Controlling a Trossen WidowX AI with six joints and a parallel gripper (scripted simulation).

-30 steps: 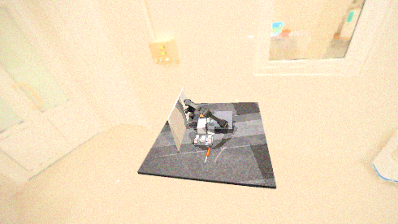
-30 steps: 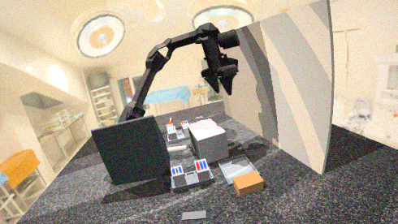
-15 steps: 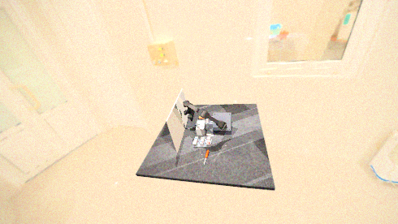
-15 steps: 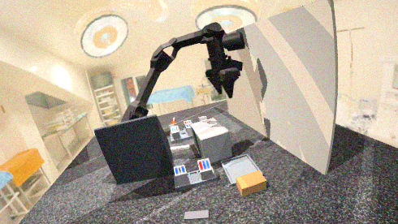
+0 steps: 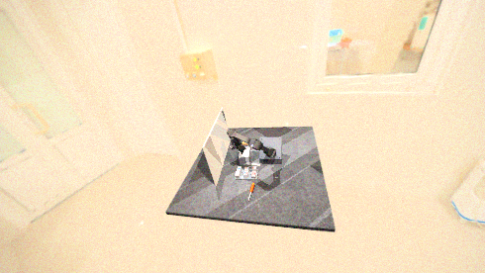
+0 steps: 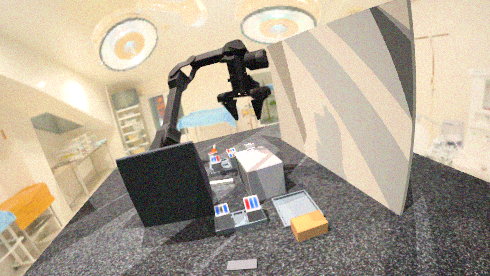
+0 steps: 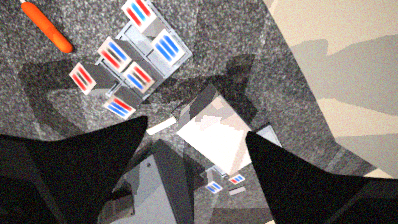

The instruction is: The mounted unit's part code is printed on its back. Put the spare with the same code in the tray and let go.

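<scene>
Overhead, the tool (image 6: pixel 243 103) hangs wide open and empty above the white block (image 6: pixel 260 172), near the panel's (image 6: pixel 350 100) edge.

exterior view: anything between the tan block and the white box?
Yes. In the exterior view the shallow grey tray lies between the tan block and the white box, with the block right at the tray's near corner. The tray looks unfilled.

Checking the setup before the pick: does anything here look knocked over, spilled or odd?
Nothing stands out. The spares sit in orderly rows on their holder, the tray lies flat, and the open gripper hangs above, holding nothing.
</scene>
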